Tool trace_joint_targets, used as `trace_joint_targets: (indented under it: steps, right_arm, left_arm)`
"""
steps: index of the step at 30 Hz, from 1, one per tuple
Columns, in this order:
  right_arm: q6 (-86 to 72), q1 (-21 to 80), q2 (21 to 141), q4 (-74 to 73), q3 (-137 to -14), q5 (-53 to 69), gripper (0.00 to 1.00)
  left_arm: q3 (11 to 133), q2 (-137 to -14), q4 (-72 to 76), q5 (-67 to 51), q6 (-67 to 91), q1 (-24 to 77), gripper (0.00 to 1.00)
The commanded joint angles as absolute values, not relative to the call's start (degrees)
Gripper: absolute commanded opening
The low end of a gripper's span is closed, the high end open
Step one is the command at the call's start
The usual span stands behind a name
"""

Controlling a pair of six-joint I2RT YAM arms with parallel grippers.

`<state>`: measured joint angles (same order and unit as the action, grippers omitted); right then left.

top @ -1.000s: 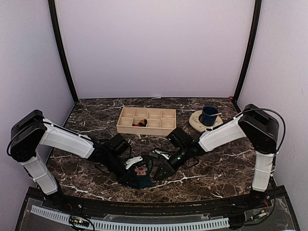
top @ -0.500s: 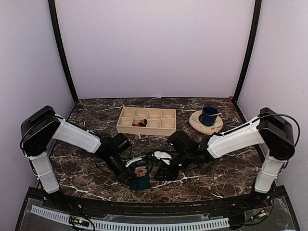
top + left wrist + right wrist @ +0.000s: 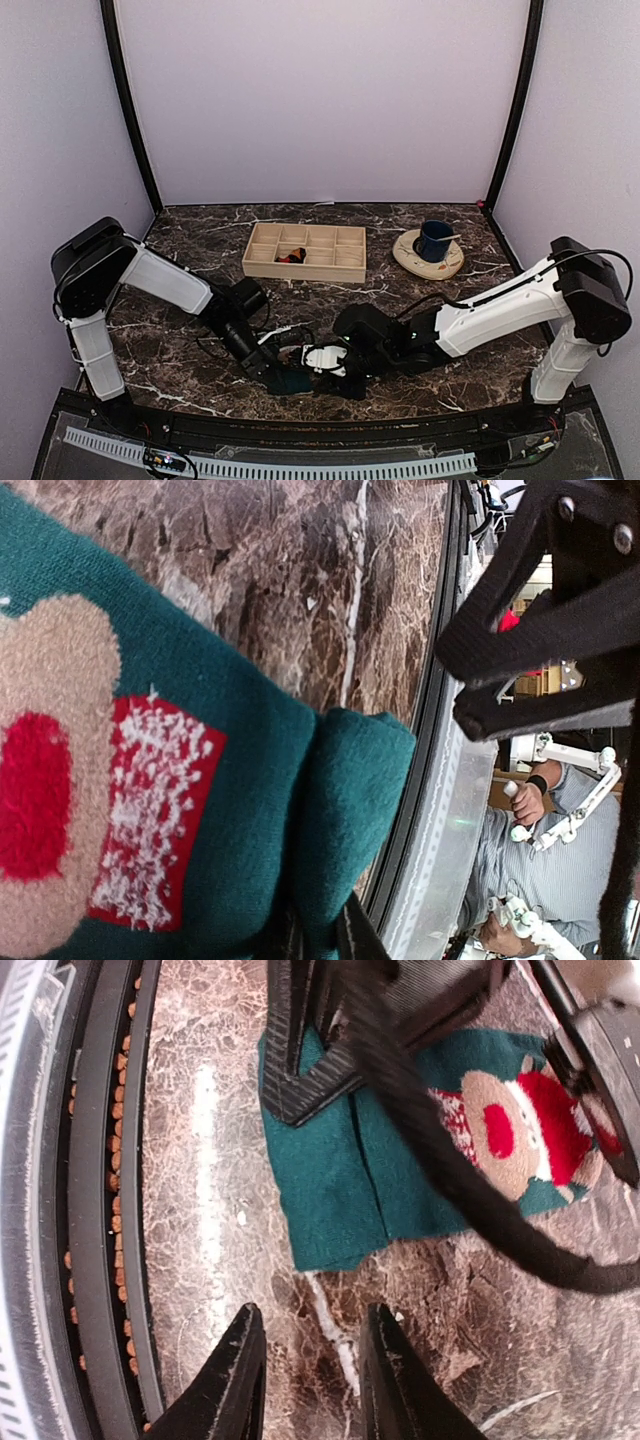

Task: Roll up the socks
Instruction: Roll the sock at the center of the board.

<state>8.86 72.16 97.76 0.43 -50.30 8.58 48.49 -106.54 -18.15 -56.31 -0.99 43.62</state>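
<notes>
Teal reindeer sock (image 3: 330,1190) pinched in left claw (image 3: 318,935), right claw (image 3: 310,1380) parted, empty, overhead view unclear

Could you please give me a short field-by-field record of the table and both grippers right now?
left gripper: shut on a folded edge of the teal sock
right gripper: open, empty, over bare marble table beside that sock
teal sock: near the table's front edge, partly folded, reindeer figure up
wooden tray: compartmented, further back, centre
blue cup: on a saucer, back right
</notes>
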Motion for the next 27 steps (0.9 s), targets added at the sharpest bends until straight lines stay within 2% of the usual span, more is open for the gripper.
trace_joint_targets:
  steps: [1, 8, 27]
  right_arm:
    - [13.2, 74.4, 99.2, 1.2, -52.7, 3.9, 0.3]
    - [17.5, 77.0, 101.9, 0.1, -55.8, 0.0, 0.35]
    - [23.4, 78.4, 107.4, -0.7, -59.2, -4.0, 0.35]
  left_arm:
    - [49.4, -107.3, -20.2, -58.1, -2.6, 43.2, 0.12]
    - [49.8, -108.2, -21.2, -59.5, -3.8, 42.9, 0.12]
    - [50.3, -109.2, -22.3, -62.0, -5.4, 42.2, 0.11]
